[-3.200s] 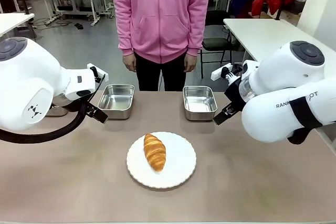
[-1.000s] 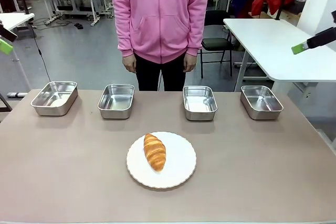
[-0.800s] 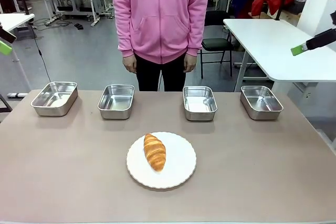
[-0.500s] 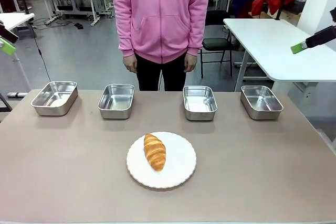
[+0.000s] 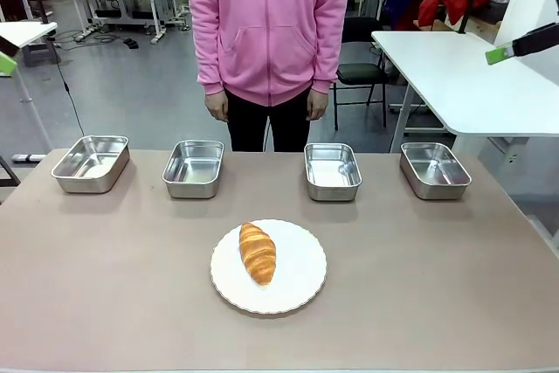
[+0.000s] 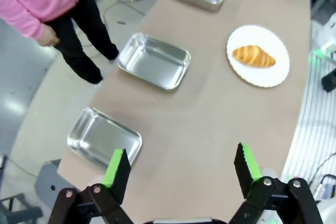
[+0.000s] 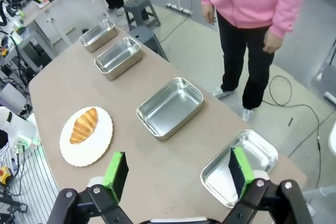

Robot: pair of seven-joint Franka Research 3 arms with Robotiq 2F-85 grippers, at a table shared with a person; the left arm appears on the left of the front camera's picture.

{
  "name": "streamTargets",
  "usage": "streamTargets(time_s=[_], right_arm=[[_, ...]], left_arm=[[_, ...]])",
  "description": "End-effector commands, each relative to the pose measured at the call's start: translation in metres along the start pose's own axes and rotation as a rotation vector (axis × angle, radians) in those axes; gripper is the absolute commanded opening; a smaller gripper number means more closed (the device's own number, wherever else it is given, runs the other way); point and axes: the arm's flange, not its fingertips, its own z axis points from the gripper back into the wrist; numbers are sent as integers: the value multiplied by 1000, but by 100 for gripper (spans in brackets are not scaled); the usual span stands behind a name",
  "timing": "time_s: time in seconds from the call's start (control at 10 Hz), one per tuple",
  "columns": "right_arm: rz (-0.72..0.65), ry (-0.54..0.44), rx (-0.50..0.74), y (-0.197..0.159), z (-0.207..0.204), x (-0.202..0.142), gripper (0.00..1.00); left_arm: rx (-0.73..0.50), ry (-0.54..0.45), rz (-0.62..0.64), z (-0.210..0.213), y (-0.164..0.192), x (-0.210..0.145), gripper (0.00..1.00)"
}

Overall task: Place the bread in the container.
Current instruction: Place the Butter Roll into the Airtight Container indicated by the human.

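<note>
The bread (image 5: 258, 252), a golden croissant, lies on a round white plate (image 5: 301, 281) at the table's middle front. Several identical steel trays stand in a row behind it, and I cannot tell which is the container: far left (image 5: 91, 162), left middle (image 5: 194, 168), right middle (image 5: 332, 170), far right (image 5: 434, 169). All look empty. My left gripper (image 6: 181, 166) hangs open high above the table's left end, with the bread (image 6: 253, 56) far off. High over the right end, my right gripper (image 7: 177, 172) is open too, the bread (image 7: 84, 125) well below it.
A person in a pink hoodie (image 5: 266, 24) stands at the far edge, hands (image 5: 216, 105) hanging at the sides. One green fingertip (image 5: 500, 55) shows at the upper right, another (image 5: 7, 64) at the left edge. A white table (image 5: 454, 67) stands behind on the right.
Both arms, which were low over the table in front of the trays, have lifted away to the sides. In the last second the fingertips only drifted slightly. The bread has not moved.
</note>
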Motion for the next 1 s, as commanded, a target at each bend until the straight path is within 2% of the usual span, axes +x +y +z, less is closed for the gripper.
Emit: streamTargets(time_s=[0.0, 0.3, 0.5, 0.9], right_arm=[[25, -46, 9, -16, 11, -3, 100], [22, -98, 19, -28, 34, -4, 100], [22, -115, 9, -32, 39, -2, 100], [18, -122, 8, -34, 44, -2, 100]], left_arm=[[-40, -75, 5, 17, 13, 5, 100], [-31, -171, 77, 35, 6, 11, 100], [-42, -221, 74, 40, -1, 16, 100], [-57, -243, 109, 39, -4, 18, 100]])
